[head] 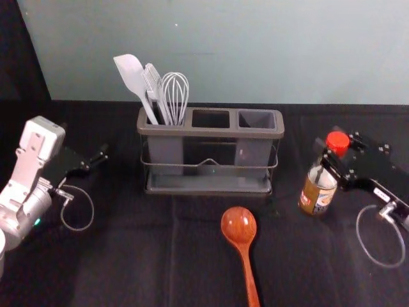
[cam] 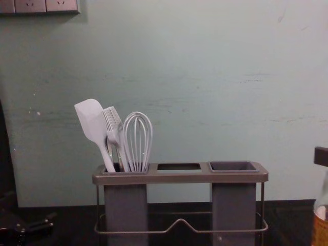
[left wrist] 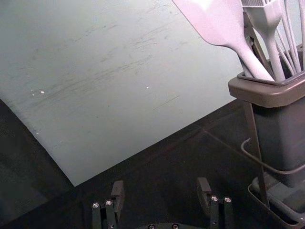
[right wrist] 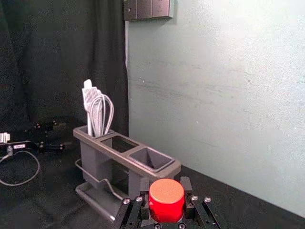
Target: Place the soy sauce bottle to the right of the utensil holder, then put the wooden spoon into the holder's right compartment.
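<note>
One utensil holder [head: 211, 133] has three openings; its left one holds one spatula [head: 131, 73], one brush [head: 153, 82] and one whisk [head: 175, 96]. To its right, the right gripper [head: 330, 160] is closed around one soy sauce bottle [head: 317, 192]. One wooden spoon [head: 239, 225] lies in front. The left gripper [head: 97, 160], holder's left, is wide.

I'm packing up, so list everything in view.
Utensil holder: 1, grey, centre.
Spatula: 1, pale, holder's left compartment.
Brush: 1, pale, same compartment.
Whisk: 1, pale, same compartment.
Wooden spoon: 1, reddish-brown, before holder.
Soy sauce bottle: 1, clear, red-capped, right of holder.
Wall: 1, pale green, behind.
Socket panels: 3, pinkish, on wall.
Curtain: 1, black, left.
Tablecloth: 1, black, underneath.
Left pincer: 1, black, left of holder, open.
Right pincer: 1, black, gripping bottle's neck.
</note>
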